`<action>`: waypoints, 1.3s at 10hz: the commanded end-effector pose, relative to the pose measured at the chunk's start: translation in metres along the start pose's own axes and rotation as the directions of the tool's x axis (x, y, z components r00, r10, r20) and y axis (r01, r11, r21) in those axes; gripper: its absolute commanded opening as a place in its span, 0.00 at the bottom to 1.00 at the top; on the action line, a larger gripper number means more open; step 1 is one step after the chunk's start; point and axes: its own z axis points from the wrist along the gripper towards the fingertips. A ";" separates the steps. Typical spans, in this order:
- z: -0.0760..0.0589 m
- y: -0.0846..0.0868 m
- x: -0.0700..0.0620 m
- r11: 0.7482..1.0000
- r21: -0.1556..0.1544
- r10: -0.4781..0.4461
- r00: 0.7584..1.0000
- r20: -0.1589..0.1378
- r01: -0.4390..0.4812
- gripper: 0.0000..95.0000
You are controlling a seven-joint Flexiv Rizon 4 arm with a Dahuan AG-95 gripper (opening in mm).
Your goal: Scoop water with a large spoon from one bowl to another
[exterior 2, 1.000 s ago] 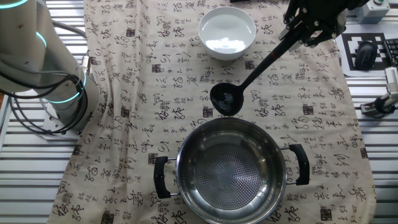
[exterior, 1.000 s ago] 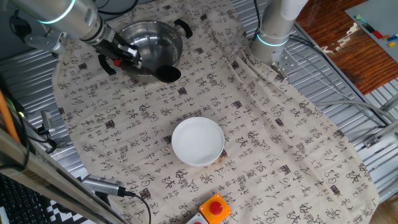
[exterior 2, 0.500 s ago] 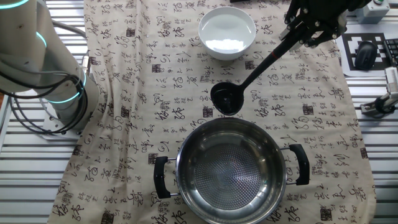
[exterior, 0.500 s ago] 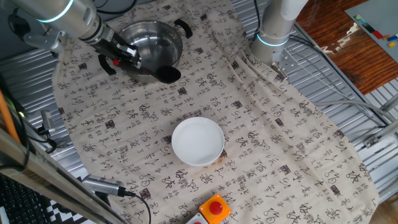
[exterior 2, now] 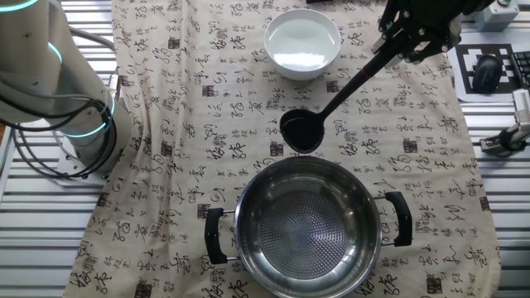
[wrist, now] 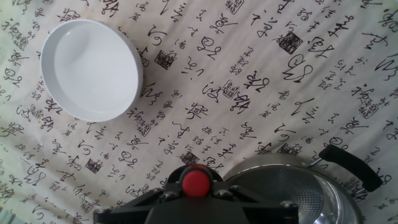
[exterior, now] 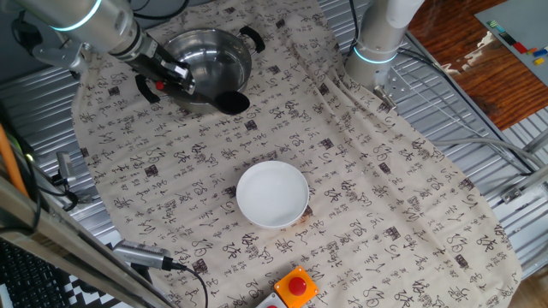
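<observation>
Ladle [exterior 2: 303,131] had barely moved, clamped in the end effector [exterior 2: 411,37], seemingly poised just beside the pot [exterior 2: 305,222] rim.

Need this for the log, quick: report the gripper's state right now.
Gripper: shut on the ladle handle, scoop held between the white bowl and the steel pot.

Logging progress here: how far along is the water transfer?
Done: the pincer grips the ladle, which seems to hold some water. In hand: its scoop hangs between the white bowl and the steel pot, near the pot's rim. Left: tipping it in; the pot looks dry.
</observation>
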 end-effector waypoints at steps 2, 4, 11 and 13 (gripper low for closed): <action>0.000 0.000 0.000 1.000 -0.003 0.025 1.000 0.007 -0.025 0.00; 0.000 0.000 0.000 0.999 -0.003 0.042 0.999 0.006 -0.042 0.00; 0.000 0.000 0.000 0.998 0.003 0.063 0.998 0.007 -0.063 0.00; 0.000 0.000 0.000 0.998 0.005 0.060 0.998 0.005 -0.060 0.00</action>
